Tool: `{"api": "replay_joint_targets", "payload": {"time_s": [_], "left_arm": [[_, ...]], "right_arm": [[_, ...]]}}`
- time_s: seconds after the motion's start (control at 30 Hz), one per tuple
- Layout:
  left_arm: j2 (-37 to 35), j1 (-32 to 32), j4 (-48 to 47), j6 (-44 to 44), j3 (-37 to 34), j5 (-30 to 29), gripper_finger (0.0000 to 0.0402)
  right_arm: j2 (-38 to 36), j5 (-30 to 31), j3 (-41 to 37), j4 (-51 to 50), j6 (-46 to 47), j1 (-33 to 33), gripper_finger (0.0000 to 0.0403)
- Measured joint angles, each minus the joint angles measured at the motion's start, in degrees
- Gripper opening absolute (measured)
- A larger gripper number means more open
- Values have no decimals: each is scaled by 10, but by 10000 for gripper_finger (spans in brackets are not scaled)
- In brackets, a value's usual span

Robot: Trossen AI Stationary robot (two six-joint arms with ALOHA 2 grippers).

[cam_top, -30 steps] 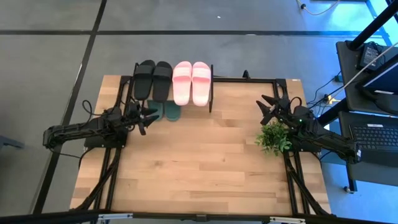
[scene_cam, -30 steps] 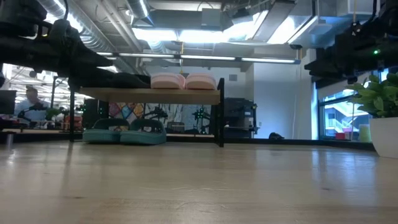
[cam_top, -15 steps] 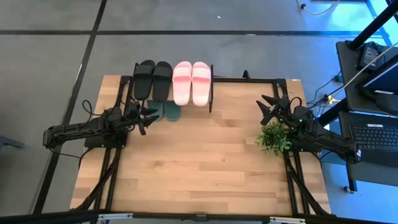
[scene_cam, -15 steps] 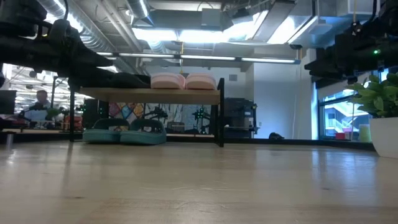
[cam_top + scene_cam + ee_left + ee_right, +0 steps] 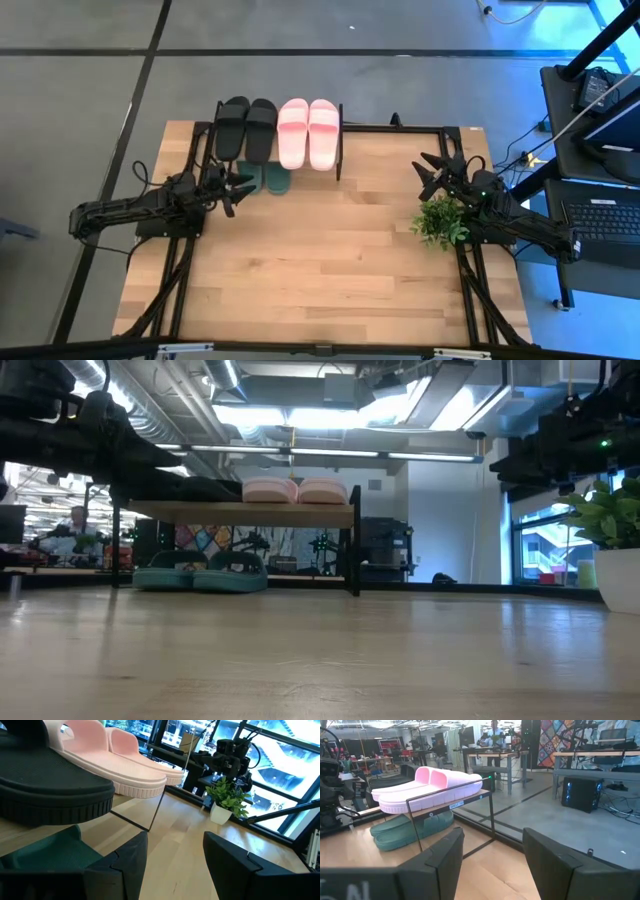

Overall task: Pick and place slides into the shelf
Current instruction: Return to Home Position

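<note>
Shelf (image 5: 340,152) stands at the far edge of the table (image 5: 330,270), upper centre-left of the high view.

Top plank: black pair (image 5: 247,128) on the left, pink pair (image 5: 308,132) on the right, side by side and filling the width.

Lower tier: green pair (image 5: 265,178) under the black pair, toes poking out toward the table. In the low view they lie flat beneath the plank's left half.

Left gripper (image 5: 238,186) is left of centre, close beside the green toes; contact cannot be told. Its jaws stand wide apart with nothing between them.

Right gripper (image 5: 428,172) is at the right of the frame, over the table's right side and well apart from the shelf. Its jaws are likewise spread and empty.

Plant (image 5: 440,220), small and potted, sits just below it in the frame.
</note>
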Motion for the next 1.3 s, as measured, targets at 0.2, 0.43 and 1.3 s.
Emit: {"api": "replay_joint_targets", "payload": {"time_s": [0.2,0.43,1.3], "left_arm": [[0,0,0,0,0,0,186],[0,0,0,0,0,0,186],[0,0,0,0,0,0,186]], "right_arm": [[0,0,0,0,0,0,206],[0,0,0,0,0,0,206],[0,0,0,0,0,0,206]]}}
